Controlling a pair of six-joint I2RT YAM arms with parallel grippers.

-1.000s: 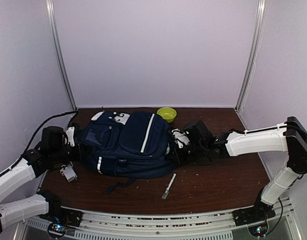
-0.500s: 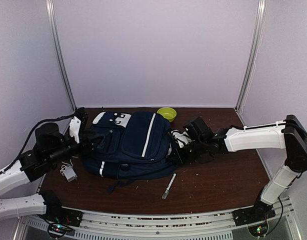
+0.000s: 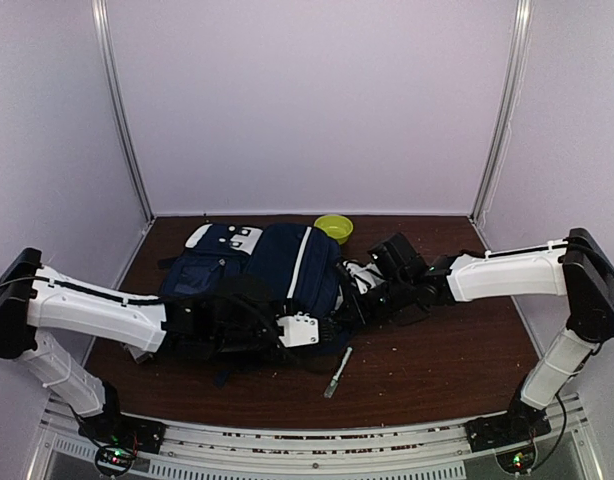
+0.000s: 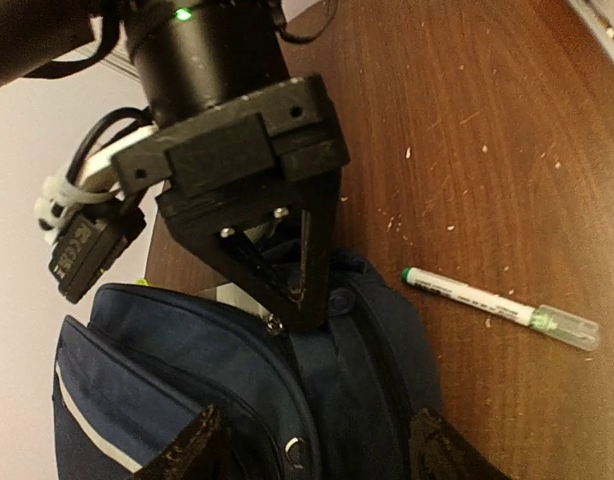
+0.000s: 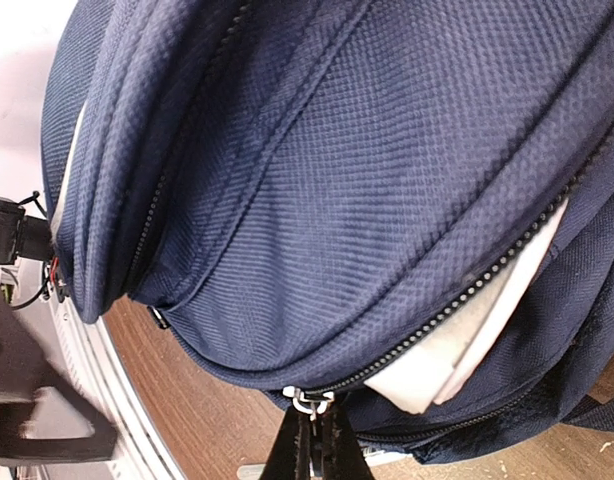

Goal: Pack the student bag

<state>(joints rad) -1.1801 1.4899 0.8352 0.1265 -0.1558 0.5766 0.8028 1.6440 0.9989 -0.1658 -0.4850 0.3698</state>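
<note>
The navy student bag [image 3: 257, 268] lies flat across the back middle of the table, with a white stripe on its front. My right gripper [image 3: 345, 298] is at the bag's right end, shut on a metal zipper pull [image 5: 309, 400]. The zipper there is partly open and white paper [image 5: 477, 335] shows inside. My left gripper [image 3: 323, 336] reaches across the bag's near edge. Its fingers stand wide apart above the fabric [image 4: 187, 380] and hold nothing. The left wrist view also shows the right gripper [image 4: 292, 300] pinching at the seam.
A white pen with a green end [image 3: 338, 371] lies on the brown table in front of the bag, also visible in the left wrist view [image 4: 497, 305]. A yellow-green bowl [image 3: 333, 228] stands behind the bag. Walls close in the table at the back and sides.
My left arm swung from the bag's left end across its front to the near right corner, and its gripper opened. The right gripper stayed shut at the zipper.
</note>
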